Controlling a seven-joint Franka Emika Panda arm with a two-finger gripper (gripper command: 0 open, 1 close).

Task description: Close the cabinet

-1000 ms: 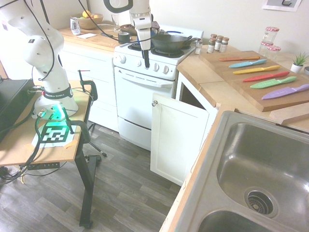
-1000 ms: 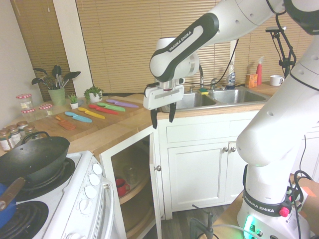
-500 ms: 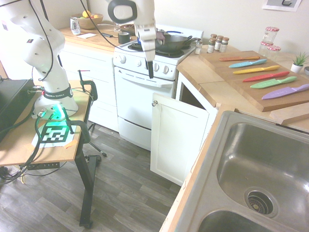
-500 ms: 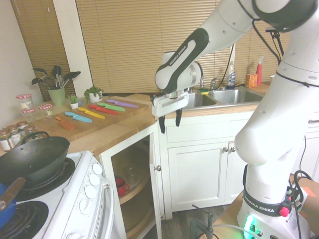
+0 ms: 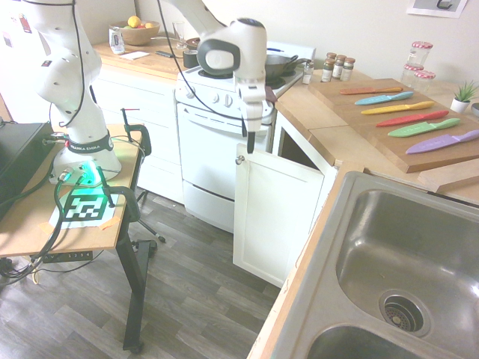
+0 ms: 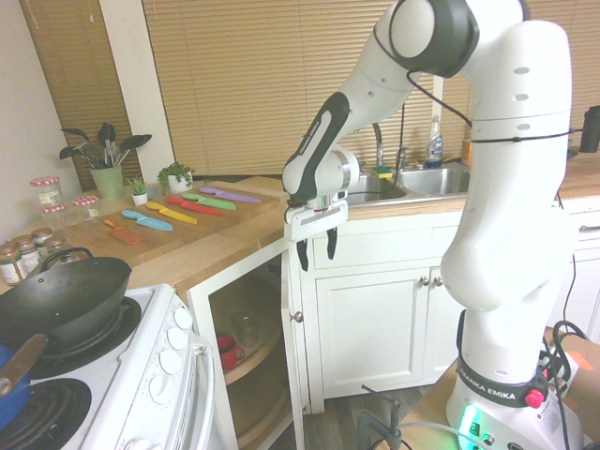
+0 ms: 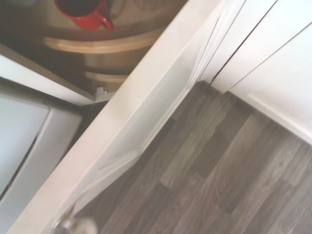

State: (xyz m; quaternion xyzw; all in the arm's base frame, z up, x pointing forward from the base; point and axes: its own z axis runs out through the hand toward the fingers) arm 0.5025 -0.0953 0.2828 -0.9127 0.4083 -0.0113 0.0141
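First exterior view
Gripper: the gripper [image 5: 249, 142] pointed down, fingers spread and holding nothing.
Cabinet: one cabinet door [image 5: 273, 214] stood ajar, directly below the fingertips; its knob [image 5: 239, 159] sat just under and slightly left of them, not touching.
Oven: one white oven [image 5: 221, 153] stood just left of the fingers, with one dark wok [image 5: 268, 65] on top, behind them.
Knives: six coloured knives [image 5: 404, 117] lay in a row on one wooden board [image 5: 389, 134], well to the right of the fingers.
Jars: four small spice jars [image 5: 329, 68] stood beyond the fingers to the right; three larger lidded jars [image 5: 416, 63] stood further right.
Sink: one steel sink [image 5: 404, 254] lay at the near right.
Surface and room: wooden counter [image 5: 322, 123], grey plank floor [image 5: 187, 299].

Second exterior view
Gripper: the fingers [image 6: 302, 255] hung apart, empty, just above the door's top edge [image 6: 287, 258].
Cabinet: open, showing one red mug [image 6: 226, 353] on a round shelf below the fingers.
Room: closed wooden blinds [image 6: 253, 84] behind; two potted plants [image 6: 141, 169] stood far left of the fingers.

Wrist view
Cabinet: the door [image 7: 141, 122] ran diagonally, its knob [image 7: 78, 226] blurred at the frame edge; the mug [image 7: 85, 12] sat inside.
Floor: grey planks [image 7: 229, 180] on the door's outer side.
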